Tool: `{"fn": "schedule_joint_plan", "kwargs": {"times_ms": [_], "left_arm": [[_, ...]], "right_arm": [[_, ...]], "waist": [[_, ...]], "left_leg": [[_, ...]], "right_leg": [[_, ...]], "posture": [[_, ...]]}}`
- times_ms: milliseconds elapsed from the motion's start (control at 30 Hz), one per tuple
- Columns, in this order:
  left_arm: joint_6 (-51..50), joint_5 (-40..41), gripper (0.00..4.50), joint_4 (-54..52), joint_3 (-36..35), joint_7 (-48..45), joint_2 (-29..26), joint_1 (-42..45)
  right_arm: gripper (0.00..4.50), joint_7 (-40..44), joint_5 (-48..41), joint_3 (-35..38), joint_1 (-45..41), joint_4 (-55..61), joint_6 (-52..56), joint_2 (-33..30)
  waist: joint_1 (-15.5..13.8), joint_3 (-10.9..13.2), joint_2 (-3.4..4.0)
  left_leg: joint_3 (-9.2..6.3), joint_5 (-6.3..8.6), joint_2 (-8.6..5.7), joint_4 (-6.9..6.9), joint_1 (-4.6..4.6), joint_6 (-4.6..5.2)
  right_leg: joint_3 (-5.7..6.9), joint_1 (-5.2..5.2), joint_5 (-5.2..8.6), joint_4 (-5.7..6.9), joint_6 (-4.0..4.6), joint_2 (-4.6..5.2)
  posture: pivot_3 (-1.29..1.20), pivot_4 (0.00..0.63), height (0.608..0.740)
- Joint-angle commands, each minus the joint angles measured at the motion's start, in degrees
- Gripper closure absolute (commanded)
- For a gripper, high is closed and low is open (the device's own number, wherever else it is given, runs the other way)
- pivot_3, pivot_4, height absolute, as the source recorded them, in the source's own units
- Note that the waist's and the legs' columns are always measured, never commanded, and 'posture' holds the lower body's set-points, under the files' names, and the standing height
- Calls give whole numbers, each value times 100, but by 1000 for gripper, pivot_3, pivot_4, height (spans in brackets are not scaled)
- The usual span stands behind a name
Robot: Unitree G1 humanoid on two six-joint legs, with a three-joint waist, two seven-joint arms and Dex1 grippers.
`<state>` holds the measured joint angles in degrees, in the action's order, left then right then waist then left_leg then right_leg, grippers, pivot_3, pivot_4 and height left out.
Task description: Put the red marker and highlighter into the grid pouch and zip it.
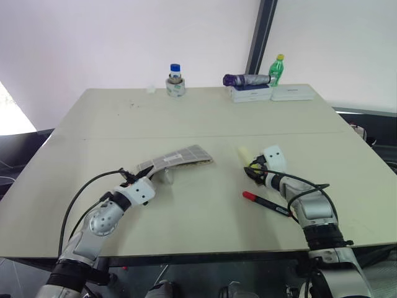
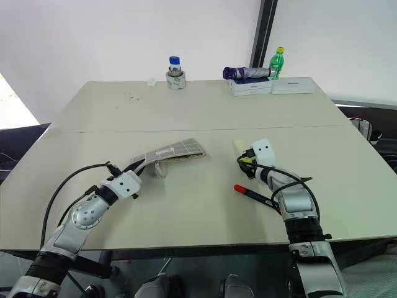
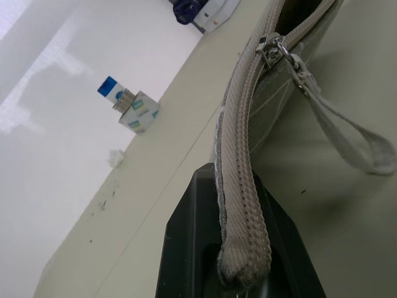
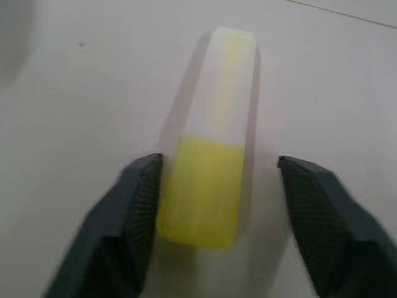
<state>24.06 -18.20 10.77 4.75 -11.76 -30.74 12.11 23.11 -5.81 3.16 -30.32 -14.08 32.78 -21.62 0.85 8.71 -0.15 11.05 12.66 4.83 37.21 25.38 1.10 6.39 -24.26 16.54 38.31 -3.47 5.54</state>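
Pouch: grid pouch lies mid-tabletop, its near corner lifted off the surface; zip pull and wrist loop hang at the open-looking end.
Left claw: left claw pressed together on the pouch's zip edge, holding that corner up; in the head view it sits at the pouch's near-left end.
Highlighter: highlighter lies flat on the tabletop, right of the pouch, pale end pointing away from the robot.
Right claw: right claw spread, one finger touching or just beside the yellow body, the other finger standing apart on the far side. Not yet pinching.
Marker: red marker lies near the right wrist, closer to the robot than the highlighter, red cap toward the pouch; untouched.
Step in hand: grasp of the highlighter, by my reading.
How to do it well: centre the claw so both fingers meet the yellow body together, otherwise the near finger likely shoves it sideways. Grip across the yellow part, low to the tabletop, and close gently, since a smooth barrel may squirt out. Left claw should hold the pouch mouth steady for the drop.
Background: bottles and boxes at the far edge, well apart.
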Motion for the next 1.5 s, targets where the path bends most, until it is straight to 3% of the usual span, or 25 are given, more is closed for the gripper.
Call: {"fn": "schedule_joint_plan", "kwargs": {"times_ms": [33,67,133,267,433,733,1500], "left_arm": [[-13,39,4500,-268,-191,94,-27,-2],[-16,33,4500,-273,-187,87,-36,-2],[-22,40,4500,-263,-184,75,-36,9],[-29,178,4500,-208,-173,-19,8,67],[-20,166,4500,-120,-136,-80,58,165],[11,122,4500,-96,-94,-169,64,310],[-31,-21,4500,-238,-70,-248,103,229]], "right_arm": [[3269,28,-144,133,-51,0,178,-15],[3602,75,-193,136,-42,77,209,-34],[3572,231,-241,107,-30,228,74,-125],[3572,2002,-1067,-122,259,1465,-594,-496],[3572,3161,-1528,-499,567,2354,-561,-945],[3572,2704,-823,-1039,278,1856,-855,-793],[3572,2873,-1211,-936,65,1891,-477,-767]], "waist": [[-4,0,0],[-3,0,0],[-2,0,0],[1,3,4],[11,2,2],[-7,1,-1],[-8,1,-1]], "left_leg": [[0,0,0,0,0,0],[0,0,0,1,0,-1],[0,-1,0,1,0,-2],[2,2,-1,-4,5,4],[-3,6,1,-8,2,11],[-3,9,-1,2,3,16],[-2,9,0,1,3,15]], "right_leg": [[0,0,0,0,0,0],[0,0,0,0,0,0],[0,0,0,0,0,0],[-1,-6,0,-2,0,1],[2,-6,0,-2,-1,-3],[3,-4,0,-1,0,1],[3,-4,0,-1,0,1]], "posture": [[0,150,740],[0,150,740],[0,150,740],[0,150,740],[0,150,740],[0,150,740],[0,150,740]]}}
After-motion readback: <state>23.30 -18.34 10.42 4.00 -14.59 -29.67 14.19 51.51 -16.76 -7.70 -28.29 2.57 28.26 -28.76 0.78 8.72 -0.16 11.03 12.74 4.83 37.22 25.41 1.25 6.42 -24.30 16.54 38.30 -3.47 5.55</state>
